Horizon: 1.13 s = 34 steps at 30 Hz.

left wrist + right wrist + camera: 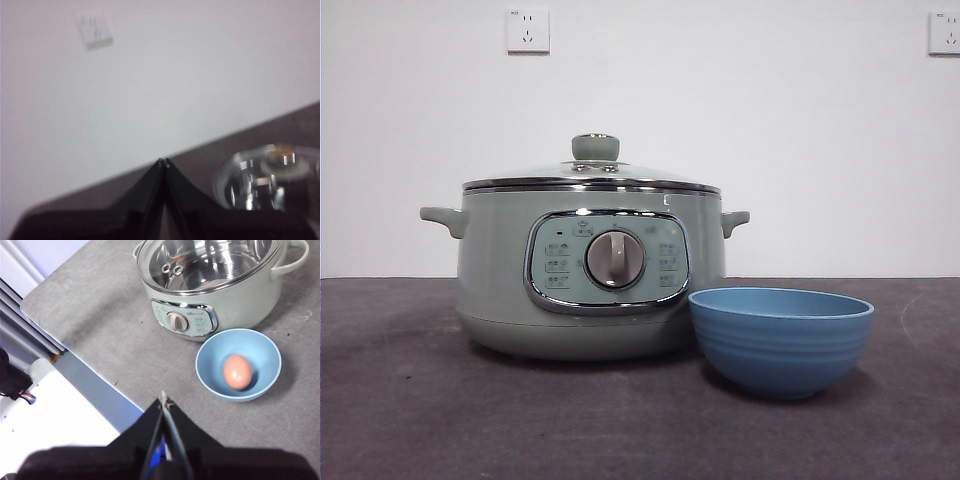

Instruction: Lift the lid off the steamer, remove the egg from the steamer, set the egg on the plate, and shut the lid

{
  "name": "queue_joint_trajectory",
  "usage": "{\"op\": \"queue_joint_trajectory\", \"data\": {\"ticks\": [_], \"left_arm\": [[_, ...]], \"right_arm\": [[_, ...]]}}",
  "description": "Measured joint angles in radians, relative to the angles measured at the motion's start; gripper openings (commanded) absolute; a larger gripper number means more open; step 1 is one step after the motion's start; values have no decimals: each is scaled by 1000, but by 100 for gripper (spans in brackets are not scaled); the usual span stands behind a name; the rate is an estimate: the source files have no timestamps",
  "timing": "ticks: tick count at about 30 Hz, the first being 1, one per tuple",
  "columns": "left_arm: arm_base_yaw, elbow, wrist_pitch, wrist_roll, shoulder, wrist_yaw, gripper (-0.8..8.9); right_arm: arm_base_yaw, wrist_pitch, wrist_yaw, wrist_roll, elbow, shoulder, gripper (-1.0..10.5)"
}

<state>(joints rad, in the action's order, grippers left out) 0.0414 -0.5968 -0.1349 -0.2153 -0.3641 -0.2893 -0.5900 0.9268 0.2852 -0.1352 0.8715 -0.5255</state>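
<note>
The pale green steamer (490, 280) stands on the grey table with the glass lid (595, 172) seated on its rim. Right of it and nearer the camera is the blue plate (780, 345). From the right wrist view, the brown egg (237, 371) lies inside the plate (262, 352), just in front of the steamer (240, 305) and its lid (210, 260). My right gripper (163, 396) hangs high above the table's front, shut and empty. My left gripper (164, 161) is shut and empty too, raised beside the lid (260, 182). Neither arm shows in the front view.
Two wall sockets (527, 30) (945, 32) sit on the white wall behind. The table edge (65, 347) runs well in front of the steamer, with a white surface (60, 420) below it. Bare tabletop lies in front of the steamer and the plate.
</note>
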Motion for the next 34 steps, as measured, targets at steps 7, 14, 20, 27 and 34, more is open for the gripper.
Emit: {"op": "queue_joint_trajectory", "data": {"ticks": [7, 14, 20, 27, 34], "left_arm": [[16, 265, 61, 19, 157, 14, -3], [16, 418, 60, 26, 254, 143, -3], [16, 497, 57, 47, 319, 279, -3], [16, 568, 47, 97, 359, 320, -3], [16, 580, -52, 131, 359, 299, -3]], "right_arm": [[0, 0, 0, 0, 0, 0, 1], [0, 0, 0, 0, 0, 0, 1], [0, 0, 0, 0, 0, 0, 1], [0, 0, 0, 0, 0, 0, 1], [0, 0, 0, 0, 0, 0, 1]]}}
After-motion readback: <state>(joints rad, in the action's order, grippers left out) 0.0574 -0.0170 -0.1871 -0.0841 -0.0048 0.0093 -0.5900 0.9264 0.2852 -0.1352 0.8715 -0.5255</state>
